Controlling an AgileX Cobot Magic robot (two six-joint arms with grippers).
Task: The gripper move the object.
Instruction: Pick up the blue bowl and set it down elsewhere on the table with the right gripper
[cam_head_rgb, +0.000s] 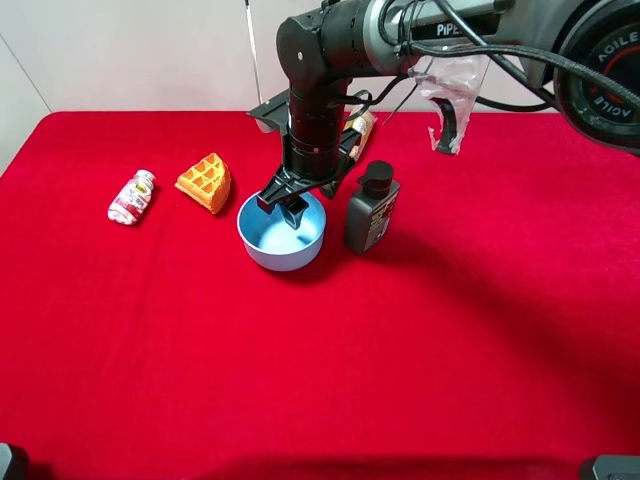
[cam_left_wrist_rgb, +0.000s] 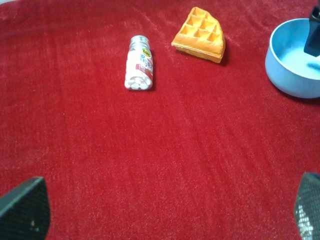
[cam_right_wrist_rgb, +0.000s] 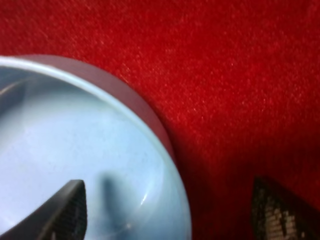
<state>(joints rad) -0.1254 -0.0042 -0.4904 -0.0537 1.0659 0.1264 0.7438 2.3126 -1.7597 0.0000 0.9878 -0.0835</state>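
Note:
The light blue bowl stands on the red cloth near the middle of the table. My right gripper reaches down from above at the bowl's far rim and is open. In the right wrist view one finger is inside the bowl and the other finger is outside over the cloth, so the jaws straddle the rim without closing on it. My left gripper is open and empty, high over bare cloth at the left. The bowl also shows at the edge of the left wrist view.
A dark grey pump bottle stands just right of the bowl. A waffle wedge and a small lying pink-and-white bottle are to its left. A brown packet lies behind the right arm.

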